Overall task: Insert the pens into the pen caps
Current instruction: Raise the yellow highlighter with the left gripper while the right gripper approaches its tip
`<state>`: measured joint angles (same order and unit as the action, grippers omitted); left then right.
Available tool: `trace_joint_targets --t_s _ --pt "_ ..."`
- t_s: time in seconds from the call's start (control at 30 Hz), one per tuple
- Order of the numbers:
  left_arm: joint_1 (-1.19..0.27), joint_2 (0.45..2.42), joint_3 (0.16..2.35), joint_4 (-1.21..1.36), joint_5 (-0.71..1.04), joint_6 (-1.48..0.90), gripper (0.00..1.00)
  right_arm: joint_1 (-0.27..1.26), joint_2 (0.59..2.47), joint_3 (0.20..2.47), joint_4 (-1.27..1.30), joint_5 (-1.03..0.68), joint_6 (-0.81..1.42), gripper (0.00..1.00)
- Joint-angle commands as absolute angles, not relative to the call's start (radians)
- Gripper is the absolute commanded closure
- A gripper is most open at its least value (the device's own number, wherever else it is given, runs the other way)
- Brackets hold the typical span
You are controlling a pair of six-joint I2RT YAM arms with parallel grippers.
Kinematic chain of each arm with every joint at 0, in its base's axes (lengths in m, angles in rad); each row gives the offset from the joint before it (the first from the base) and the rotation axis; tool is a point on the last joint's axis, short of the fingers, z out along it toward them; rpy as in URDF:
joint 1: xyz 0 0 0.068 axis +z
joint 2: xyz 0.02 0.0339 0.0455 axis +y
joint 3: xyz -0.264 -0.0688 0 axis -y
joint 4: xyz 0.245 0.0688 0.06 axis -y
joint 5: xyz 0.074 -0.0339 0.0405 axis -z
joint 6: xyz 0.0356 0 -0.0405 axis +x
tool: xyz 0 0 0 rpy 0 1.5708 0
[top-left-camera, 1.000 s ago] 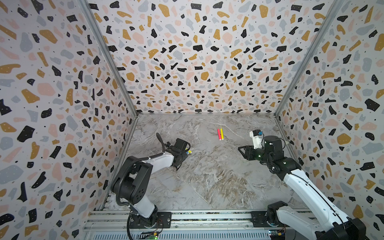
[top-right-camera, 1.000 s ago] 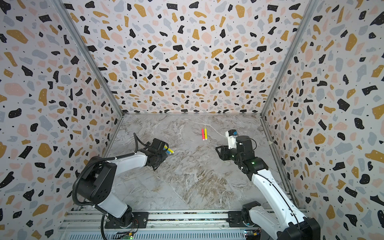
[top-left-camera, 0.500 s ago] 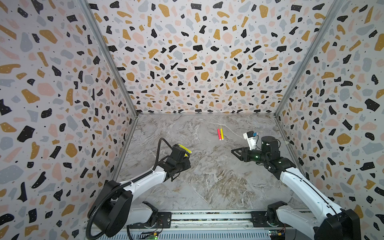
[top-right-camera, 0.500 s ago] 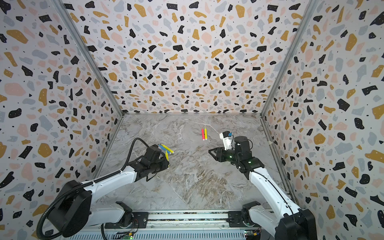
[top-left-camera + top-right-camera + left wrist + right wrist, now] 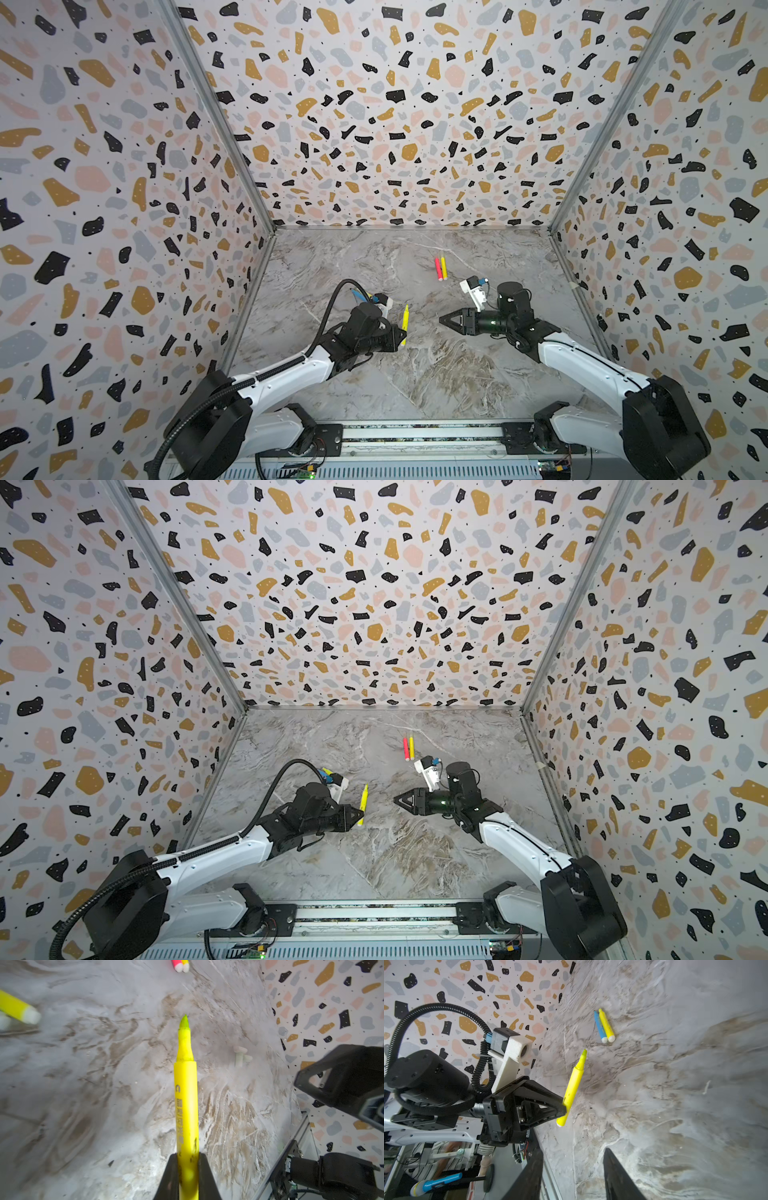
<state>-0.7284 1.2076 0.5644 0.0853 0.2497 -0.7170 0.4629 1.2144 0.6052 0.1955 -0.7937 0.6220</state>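
One yellow pen (image 5: pixel 186 1095) is pinched near its rear end by the left gripper (image 5: pixel 188 1157), clear of the table, tip toward 12 o'clock in both top views. At its 3 o'clock the right gripper (image 5: pixel 572 1151) is spread and empty. Risk: the rear-end grip may let the pen pivot under capping force. The pale pieces (image 5: pixel 241 1055) may be caps, but that cannot be told.

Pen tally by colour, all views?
pink-red pen: 1
blue pen: 1
yellow: 3 (held yellow pen, yellow pen by the pink-red pen, yellow pen by the blue pen)
total: 5
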Motion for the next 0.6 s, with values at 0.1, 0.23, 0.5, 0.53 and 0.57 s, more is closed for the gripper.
trace_joint_targets --t_s 0.1,0.23,0.5,0.53,0.57 --pt "-0.785 1.165 0.558 0.207 0.268 -0.704 0.91 0.503 1.277 0.622 0.354 -0.835 0.699 0.51" --pt "-0.815 1.141 0.545 0.244 0.265 -0.715 0.91 0.525 1.307 0.635 0.378 -0.832 0.713 0.51" --pt "-0.843 1.134 0.521 0.332 0.277 -0.729 0.91 0.541 1.342 0.653 0.42 -0.836 0.739 0.51" --pt "-0.844 1.134 0.52 0.336 0.279 -0.726 0.91 0.544 1.346 0.657 0.423 -0.836 0.741 0.51" --pt "-0.847 1.134 0.52 0.337 0.279 -0.727 0.91 0.545 1.348 0.661 0.425 -0.837 0.742 0.51"
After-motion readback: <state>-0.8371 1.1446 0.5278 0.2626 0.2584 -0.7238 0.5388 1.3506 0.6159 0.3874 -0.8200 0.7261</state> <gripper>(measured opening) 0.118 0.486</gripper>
